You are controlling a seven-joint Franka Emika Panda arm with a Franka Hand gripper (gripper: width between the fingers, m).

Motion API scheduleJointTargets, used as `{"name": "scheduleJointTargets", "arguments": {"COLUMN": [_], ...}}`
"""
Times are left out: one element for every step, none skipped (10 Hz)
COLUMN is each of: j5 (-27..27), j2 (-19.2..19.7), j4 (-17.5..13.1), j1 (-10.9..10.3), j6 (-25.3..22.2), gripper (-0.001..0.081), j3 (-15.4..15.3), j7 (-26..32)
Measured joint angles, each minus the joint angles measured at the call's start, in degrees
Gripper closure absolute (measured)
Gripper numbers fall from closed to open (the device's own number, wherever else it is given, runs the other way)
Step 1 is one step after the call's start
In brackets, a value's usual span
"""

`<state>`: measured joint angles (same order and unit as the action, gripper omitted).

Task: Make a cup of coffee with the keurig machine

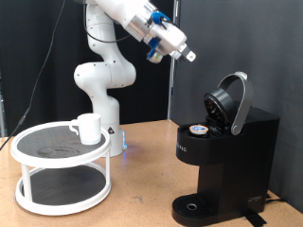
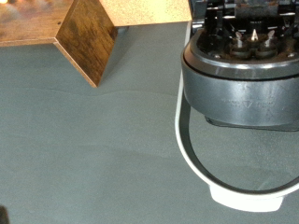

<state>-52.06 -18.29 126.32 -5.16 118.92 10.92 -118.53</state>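
Note:
The keurig machine [image 1: 225,161] is matte black and stands at the exterior view's right with its hinged lid [image 1: 230,99] raised. A small pod with a light, orange-rimmed top [image 1: 198,130] sits in its open chamber. The cup [image 1: 88,128], a plain white mug, stands on the top tier of a white round rack [image 1: 62,151] at the exterior view's left. My gripper [image 1: 187,55] is high in the air, above and to the left of the open lid, holding nothing that shows. The wrist view looks at the raised lid's underside [image 2: 245,79] and its pale handle band [image 2: 192,154]; no fingers show there.
The rack has two dark mesh tiers. The arm's white base [image 1: 102,80] stands behind it on the wooden table [image 1: 142,194]. A black curtain hangs behind. In the wrist view a brown wooden object's corner [image 2: 86,37] shows against the grey wall [image 2: 93,149].

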Motion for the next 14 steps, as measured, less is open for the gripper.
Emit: {"name": "scheduleJointTargets", "arguments": {"j5": [0.0,0.0,-0.1,-0.4,-0.8,-1.2,-1.3,-1.2,-0.4,1.4,3.1,4.4,5.7,7.6], "j2": [0.0,0.1,0.4,1.0,2.0,3.0,3.8,4.5,5.1,5.7,6.3,6.8,7.3,8.0], "j4": [0.1,0.0,-0.7,-2.1,-3.9,-5.7,-7.2,-8.4,-9.5,-10.6,-11.7,-12.4,-13.1,-13.8], "j1": [0.0,0.0,-0.1,-0.3,-0.8,-1.4,-1.9,-2.3,-2.6,-2.8,-3.1,-3.3,-3.7,-4.0], "j6": [0.1,-0.8,-3.8,-6.6,-9.1,-10.5,-10.7,-10.7,-10.6,-10.3,-9.8,-8.9,-7.6,-6.9], "gripper": [0.0072,0.0072,0.0072,0.0072,0.0072,0.0072,0.0072,0.0072,0.0072,0.0072,0.0072,0.0072,0.0072,0.0072], "j3": [0.0,0.0,0.0,-0.1,-0.3,-0.8,-1.7,-2.8,-4.0,-5.5,-7.1,-8.7,-10.3,-11.8], "j7": [0.1,0.0,-0.2,-1.1,-2.4,-3.4,-4.4,-5.6,-7.1,-9.1,-11.1,-12.9,-14.7,-16.7]}}
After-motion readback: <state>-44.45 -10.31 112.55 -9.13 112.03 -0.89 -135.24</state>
